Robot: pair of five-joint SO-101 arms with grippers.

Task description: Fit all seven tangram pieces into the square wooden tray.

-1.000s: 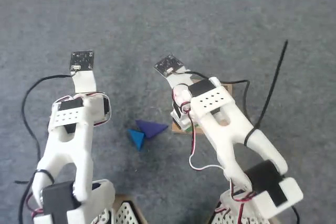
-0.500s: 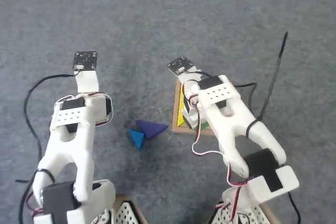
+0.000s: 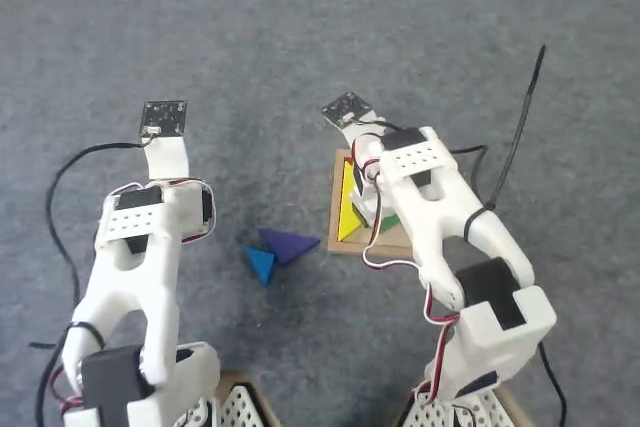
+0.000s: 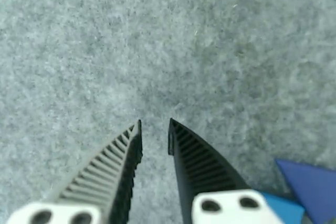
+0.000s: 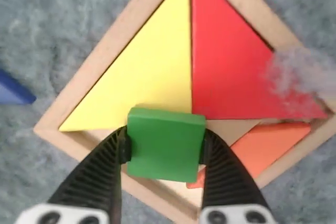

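Tangram square, green [image 5: 165, 129], is clamped by two opposite sides in the right pincer [image 5: 164, 153] over the middle of the square wooden tray [image 5: 105, 55]. Its height above the tray floor cannot be told. The yellow triangle [image 5: 142, 72] and red triangle [image 5: 231, 61] lie seated side by side, long edges against the rim, and an orange piece [image 5: 273, 140] sits beyond a strip of bare floor.

Being square, the green piece has no long axis. Its edges run parallel to the short edges of the two triangles and diagonal to the rim, which appears to be the orientation the gap needs. One edge overlaps the yellow triangle's short edge. A good placement would likely shift the piece off that triangle toward the bare floor, keep the wrist angle, lower it flat, then release.

The left pincer [image 4: 155, 129] is nearly closed and empty above the grey worktop [image 3: 250, 67]. The blue piece [image 3: 260, 265] and purple piece [image 3: 288, 244] lie touching between the arms, outside the tray.
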